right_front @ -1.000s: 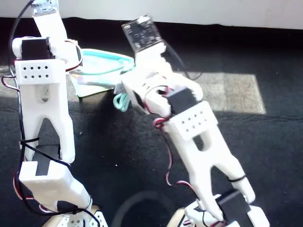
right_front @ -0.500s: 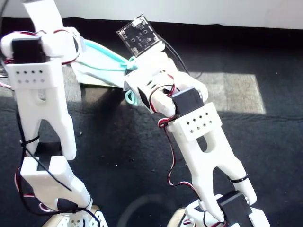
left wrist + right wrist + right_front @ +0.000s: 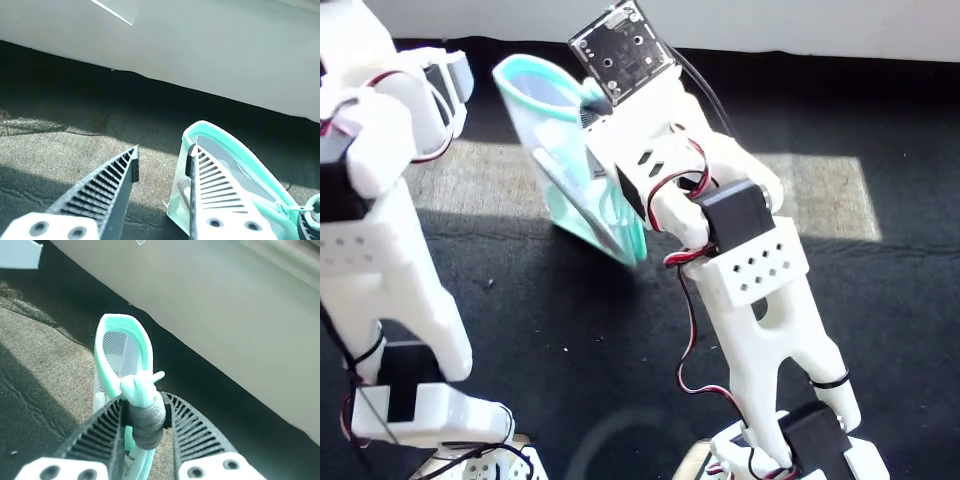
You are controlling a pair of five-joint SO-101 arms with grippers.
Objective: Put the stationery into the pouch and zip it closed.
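1. Progress. The pouch (image 3: 575, 170) is off the dark table mat (image 3: 570, 330) and hangs tilted in the air. A pale form shows through its translucent wall. We judge this to be stationery already inside, but we cannot confirm it. No loose stationery lies on the part of the mat that we can see. We judge the loading done and the zipping in hand. We cannot tell how far the zip has run along the mint rim, so closure is unverified.

2. Right gripper (image 3: 145, 425). It is clamped on the zip pull (image 3: 142, 395), a mint cord with a grey toggle, squarely between its fingers. The pouch body extends directly ahead of the fingertips and hangs from that pull.

3. Left gripper (image 3: 162, 170). The jaws stand apart with nothing between them, only mat and the pouch's near edge beyond the gap. The pouch lies behind one finger, showing on both sides of it. We cannot tell whether they touch.

4. Remaining. We judge that the left gripper must steady the pouch before any further pull on the zip.
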